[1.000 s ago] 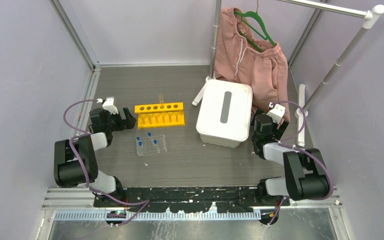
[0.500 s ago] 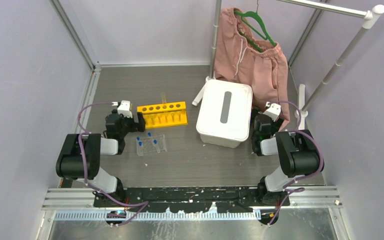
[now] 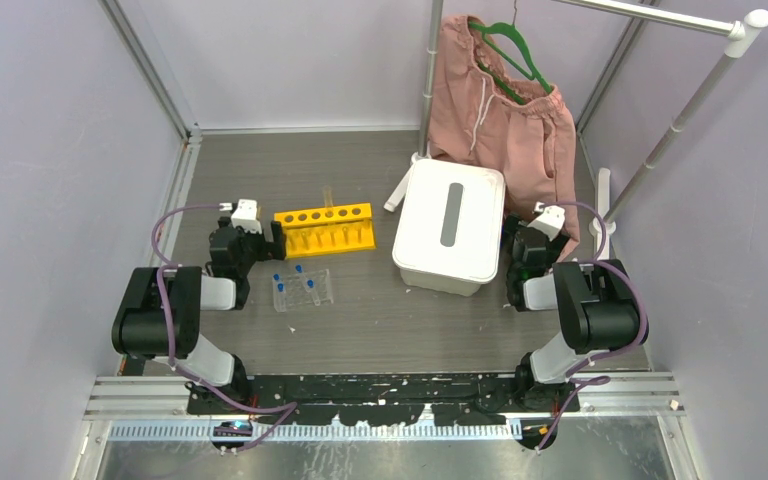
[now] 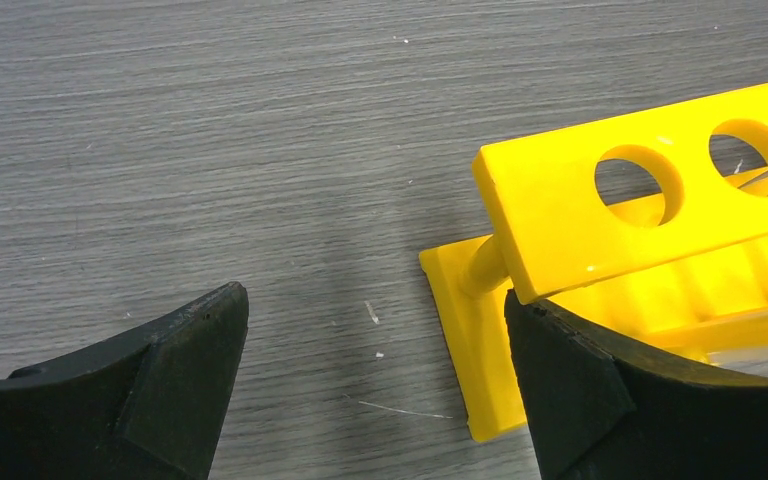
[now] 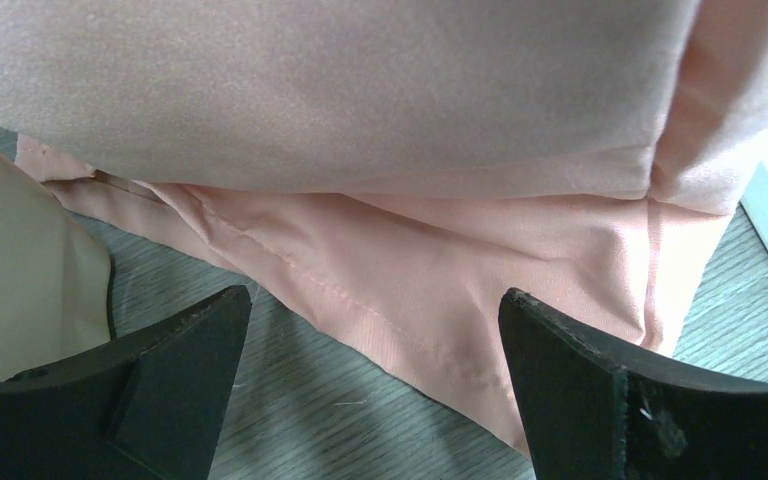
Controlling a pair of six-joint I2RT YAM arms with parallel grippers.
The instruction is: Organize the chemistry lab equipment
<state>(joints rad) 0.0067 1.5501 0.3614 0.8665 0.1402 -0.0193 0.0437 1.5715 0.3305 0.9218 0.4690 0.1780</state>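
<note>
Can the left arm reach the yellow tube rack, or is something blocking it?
Probably yes. The left claw is open and sits beside the left end of the yellow tube rack, and nothing stands between them. The rack end lies toward one finger, so a small sideways shift may be needed.

Left arm shifted slightly inward. Left hand [image 4: 375,305], already beside the yellow six-hole tube rack [image 3: 322,228] a second ago, now sits at the rack's left end, jaws wide. Right arm folded, its elbow drawn up and in toward the white box [image 3: 450,225]. Right hand [image 5: 375,300] shifted only slightly.
</note>
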